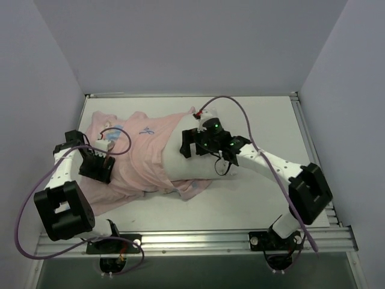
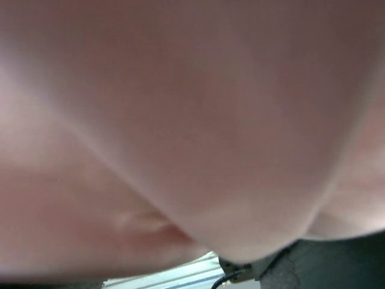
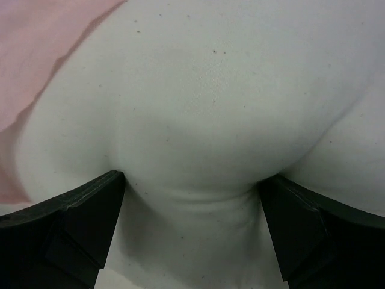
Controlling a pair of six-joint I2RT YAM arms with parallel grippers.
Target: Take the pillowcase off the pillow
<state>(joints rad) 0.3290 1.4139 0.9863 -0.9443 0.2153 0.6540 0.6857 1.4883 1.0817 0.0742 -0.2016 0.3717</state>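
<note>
The pillowcase (image 1: 141, 150) lies pink side out across the left and middle of the table, with small blue print marks showing. The white pillow (image 1: 189, 167) sticks out of its right end. My right gripper (image 1: 187, 144) presses into the pillow; in the right wrist view its black fingers (image 3: 78, 223) squeeze a bulge of the pillow (image 3: 204, 90), with pink cloth (image 3: 42, 54) at the upper left. My left gripper (image 1: 97, 164) sits on the left part of the pillowcase. Pink cloth (image 2: 180, 120) bunched against it fills the left wrist view and hides its fingers.
The white table (image 1: 240, 198) ends in a metal rail (image 1: 210, 242) at the near edge. Grey walls enclose the back and both sides. Purple cables loop over both arms (image 1: 240, 120).
</note>
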